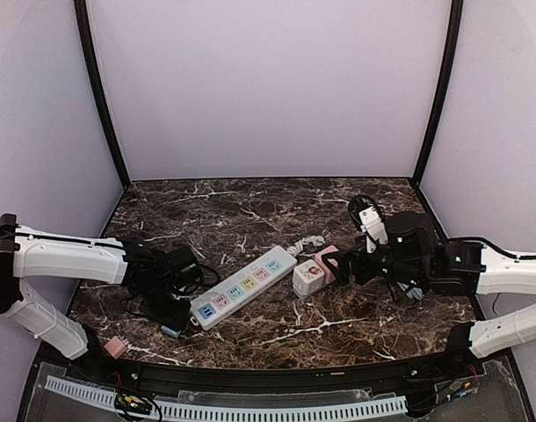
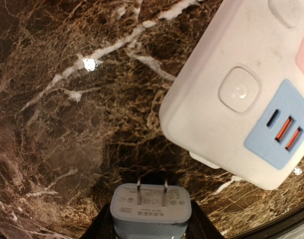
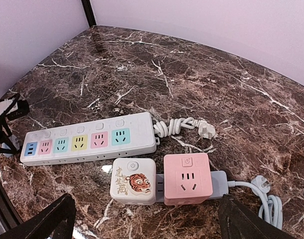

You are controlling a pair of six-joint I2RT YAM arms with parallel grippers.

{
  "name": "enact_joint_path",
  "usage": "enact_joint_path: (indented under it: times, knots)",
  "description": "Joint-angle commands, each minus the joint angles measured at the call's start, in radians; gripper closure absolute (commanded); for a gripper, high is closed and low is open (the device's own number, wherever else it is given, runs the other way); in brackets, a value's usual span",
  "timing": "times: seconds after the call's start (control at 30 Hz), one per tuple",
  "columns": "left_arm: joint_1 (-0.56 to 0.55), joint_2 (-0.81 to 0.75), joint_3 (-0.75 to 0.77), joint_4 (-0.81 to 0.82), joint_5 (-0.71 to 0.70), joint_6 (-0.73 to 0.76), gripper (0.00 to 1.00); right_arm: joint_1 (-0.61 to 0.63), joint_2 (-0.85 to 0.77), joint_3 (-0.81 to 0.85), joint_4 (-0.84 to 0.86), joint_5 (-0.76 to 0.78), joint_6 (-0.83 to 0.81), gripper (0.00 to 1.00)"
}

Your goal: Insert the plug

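Here, at the left of the marble table [image 1: 250, 202], the left gripper [image 1: 174, 315] is clamped on the plug [image 2: 149, 205], a small pale grey-blue charger block gripped by its two side faces. Its two flat prongs stick out ahead of the fingers towards the tabletop. The plug is in no socket: it hangs just off the near left end of the power strip [image 1: 242, 287], apart from it. The left wrist view shows that end's round button [image 2: 240, 89] and blue USB panel [image 2: 279, 127] up and to the right of the prongs. The block looks light, hard and smooth-sided, so it may twist in the pads if pushed off-axis. The thin prongs are the part likely to bend. Holding it on the flat sides, well back from the metal, seems the right hold. The blue panel appears to carry only USB slots, so the prongs probably belong in one of the coloured sockets further right along the strip. The strip lies slantwise, and its coiled cable [image 3: 179, 126] trails off the far right end. Right of the strip sit a white cube [image 3: 133, 180] with a tiger picture and a pink cube [image 3: 188, 178], side by side with a small gap between them. The right gripper [image 3: 146, 214] hovers just near of them with its fingers spread wide apart and nothing between them.
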Motion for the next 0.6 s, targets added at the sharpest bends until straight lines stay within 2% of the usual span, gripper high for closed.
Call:
enact_joint_path:
  times: [0.0,0.37,0.57]
  knots:
    - [0.005,-0.063,0.009,-0.024,-0.009,-0.026,0.94,-0.003,-0.014,-0.013,0.024,0.001,-0.007,0.01]
    - [0.005,-0.153,0.067,-0.057,-0.001,-0.049,0.95,-0.002,-0.032,-0.013,0.031,-0.002,-0.009,0.01]
    - [0.005,-0.249,0.08,0.05,-0.002,-0.069,0.99,-0.003,-0.076,-0.028,0.07,-0.014,-0.007,0.01]
